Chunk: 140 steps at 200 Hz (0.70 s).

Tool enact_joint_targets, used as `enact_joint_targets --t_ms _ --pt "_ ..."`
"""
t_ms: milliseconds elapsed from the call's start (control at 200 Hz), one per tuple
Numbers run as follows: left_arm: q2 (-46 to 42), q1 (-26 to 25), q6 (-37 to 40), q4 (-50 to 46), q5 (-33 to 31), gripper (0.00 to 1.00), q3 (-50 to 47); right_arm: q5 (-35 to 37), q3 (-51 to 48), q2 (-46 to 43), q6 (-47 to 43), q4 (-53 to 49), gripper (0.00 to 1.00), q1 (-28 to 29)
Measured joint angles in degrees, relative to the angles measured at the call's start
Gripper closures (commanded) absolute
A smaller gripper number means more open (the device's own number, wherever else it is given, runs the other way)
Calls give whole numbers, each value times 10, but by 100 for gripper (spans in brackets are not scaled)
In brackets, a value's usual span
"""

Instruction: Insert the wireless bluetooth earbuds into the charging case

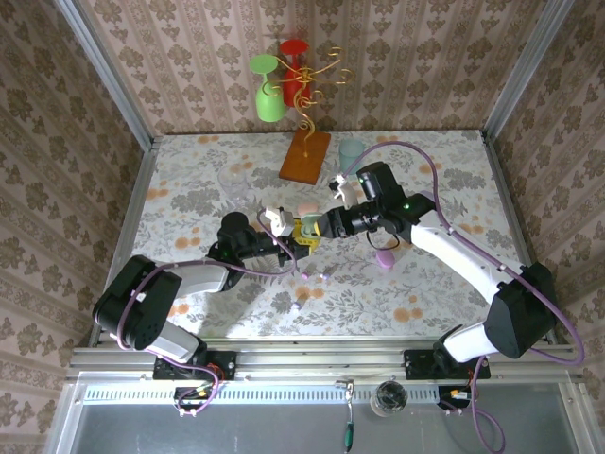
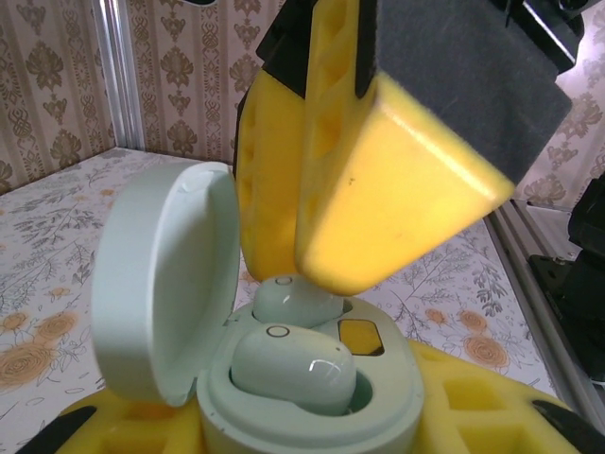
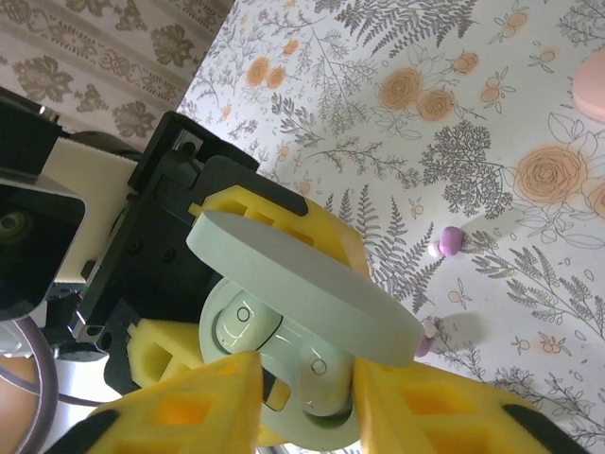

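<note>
The left pincer [image 2: 307, 421] clamps the mint-green pebble-shaped plastic charging case [image 2: 165, 284], lid open; both glossy mint-green earbuds [image 2: 288, 364] lie in its wells, the nearer one seemingly riding a little high; the right pincer [image 3: 307, 392] stands narrowly parted around the farther bud [image 2: 284, 298], gripping or letting go I cannot tell; three small purple buds [image 3: 452, 240] lie loose on the floral tabletop [image 3: 492, 113], probably work left.

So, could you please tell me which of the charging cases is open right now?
The mint-green case in the left gripper: its lid stands up, with two green earbuds seated. The pink case and lilac case lie shut on the table.
</note>
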Motion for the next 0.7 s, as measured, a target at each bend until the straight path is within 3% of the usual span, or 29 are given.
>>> enact_joint_targets --t_ms 290,465,700 --pt "-8 8 0 10 0 71 -1 -4 -30 -54 19 10 48 -25" --pt "-22 10 12 7 0 71 -8 -18 -28 -71 35 25 49 -34" --pt "-28 10 22 3 6 71 -9 -57 30 -16 55 38 48 -34"
